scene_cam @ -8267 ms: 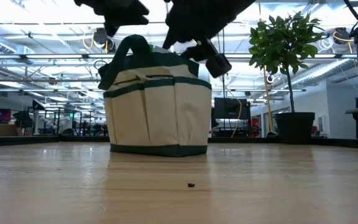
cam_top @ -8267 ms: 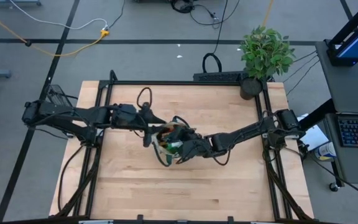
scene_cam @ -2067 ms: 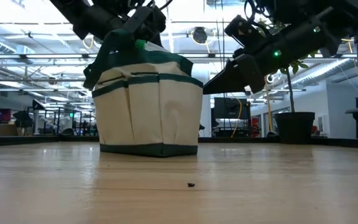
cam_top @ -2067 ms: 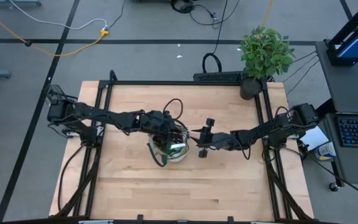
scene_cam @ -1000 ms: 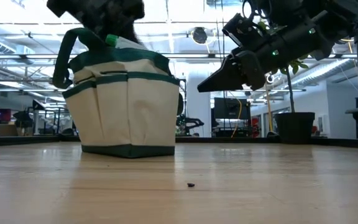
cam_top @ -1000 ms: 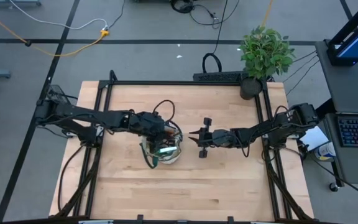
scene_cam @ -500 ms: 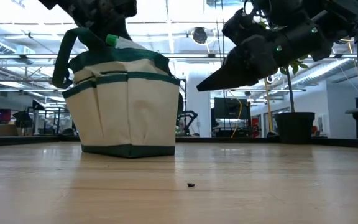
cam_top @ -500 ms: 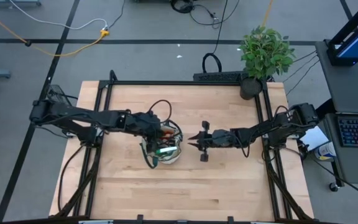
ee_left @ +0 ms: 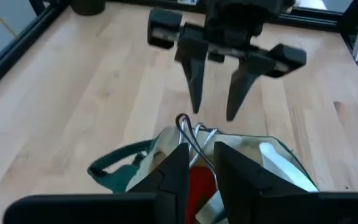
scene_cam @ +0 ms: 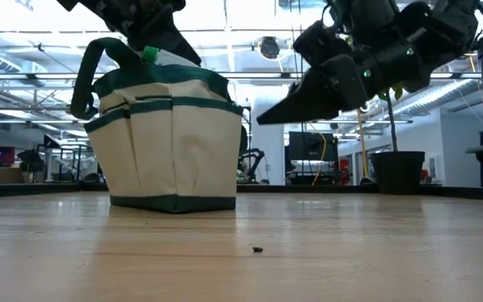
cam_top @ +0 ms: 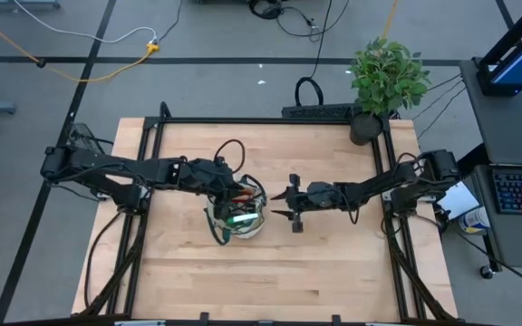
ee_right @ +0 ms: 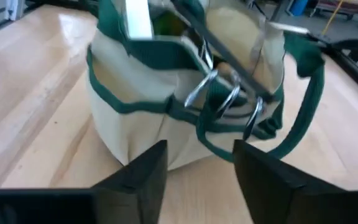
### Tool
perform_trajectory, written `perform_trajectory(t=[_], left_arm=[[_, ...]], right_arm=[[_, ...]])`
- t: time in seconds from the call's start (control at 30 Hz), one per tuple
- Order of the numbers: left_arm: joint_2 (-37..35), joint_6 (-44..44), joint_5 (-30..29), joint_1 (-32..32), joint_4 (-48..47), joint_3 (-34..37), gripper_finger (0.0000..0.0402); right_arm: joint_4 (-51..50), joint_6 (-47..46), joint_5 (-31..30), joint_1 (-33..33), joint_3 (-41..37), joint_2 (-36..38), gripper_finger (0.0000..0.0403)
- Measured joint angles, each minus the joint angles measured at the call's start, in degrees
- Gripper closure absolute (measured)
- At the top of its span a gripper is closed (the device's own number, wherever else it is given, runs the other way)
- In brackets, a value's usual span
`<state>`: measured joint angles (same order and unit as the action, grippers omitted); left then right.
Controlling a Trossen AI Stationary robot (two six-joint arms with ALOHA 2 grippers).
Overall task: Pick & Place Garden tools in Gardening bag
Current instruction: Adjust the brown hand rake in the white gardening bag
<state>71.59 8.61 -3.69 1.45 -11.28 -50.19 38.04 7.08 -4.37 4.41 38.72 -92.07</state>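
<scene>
Overhead, hovering directly above the gardening bag [cam_top: 236, 217]: left gripper [cam_top: 231, 194], fingers slightly parted around a thin metal loop poking up out of the bag's mouth, now narrower than before rather than opening. Sitting upright on the worktop [cam_top: 333, 272], right beneath that gripper: beige tote with green trim, likely kept standing so tools drop in cleanly. Showing inside, just under the left gripper's fingertips: a red item [ee_left: 199, 180], a green round item [scene_cam: 150, 54] peeking above the rim, and pale handles. Waiting just beside the bag, fingers pointing straight at it: right gripper [cam_top: 282, 205], open and empty, apparently standing clear while keeping ready to steady the bag. Lying on the bare wood well in front of both grippers: only a small dark speck [scene_cam: 258, 248]. Standing far behind the right gripper at the worktop's corner: potted plant [cam_top: 383, 81], taking no part.
</scene>
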Motion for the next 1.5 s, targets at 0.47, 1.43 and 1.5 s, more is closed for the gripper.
perform_trajectory(t=[0.47, 1.43, 1.5], left_arm=[[0.0, -2.9, 0.1, -2.9, 1.5, 0.0, 0.0325], [0.0, -3.7, 0.8, -3.4, -1.7, 0.0, 0.0325], [0.0, -3.5, 0.8, -3.4, -2.0, 0.0, 0.0325]], right_arm=[[10.2, -3.2, 0.1, -1.7, 1.7, -10.6, 0.0176], [6.4, 8.3, -7.6, -0.8, 4.9, -12.0, 0.0396], [3.7, 10.2, -10.9, 0.2, 4.9, -10.5, 0.0397]])
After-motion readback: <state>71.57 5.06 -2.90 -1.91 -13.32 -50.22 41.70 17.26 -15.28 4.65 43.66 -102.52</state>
